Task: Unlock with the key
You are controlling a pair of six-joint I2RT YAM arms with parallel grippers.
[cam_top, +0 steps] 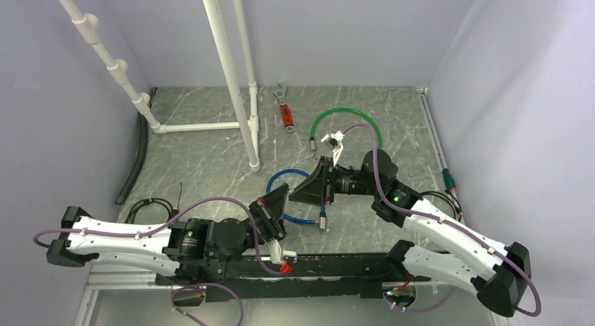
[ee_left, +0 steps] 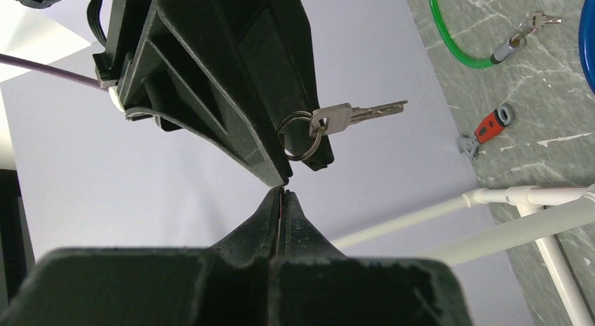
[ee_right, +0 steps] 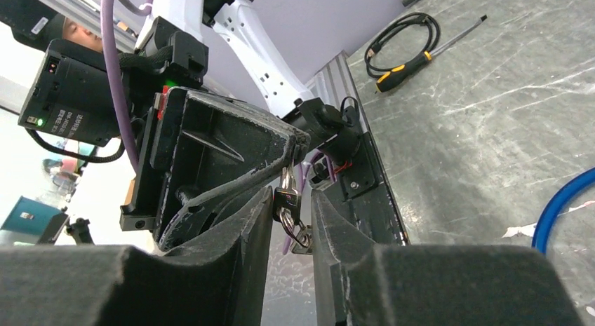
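In the top view my left gripper (cam_top: 284, 194) and right gripper (cam_top: 293, 191) meet tip to tip above the blue cable loop (cam_top: 282, 177). The key bunch (ee_left: 351, 116), two silvery keys on a ring, hangs at that meeting point. In the right wrist view the key bunch (ee_right: 289, 203) hangs from my shut left gripper's tip (ee_right: 296, 138), inside the gap of my open right gripper (ee_right: 291, 200). In the left wrist view my left gripper (ee_left: 282, 193) is shut, with only a thin line showing between its fingers. The blue cable's silver lock end (cam_top: 323, 221) lies on the floor.
A green cable loop (cam_top: 349, 113) lies behind, with another small key (cam_top: 330, 139) at its lock end. A red-handled wrench (cam_top: 285, 114) lies near white pipes (cam_top: 231, 66). A black cable coil (cam_top: 149, 208) and a screwdriver (ee_right: 414, 59) lie at the left.
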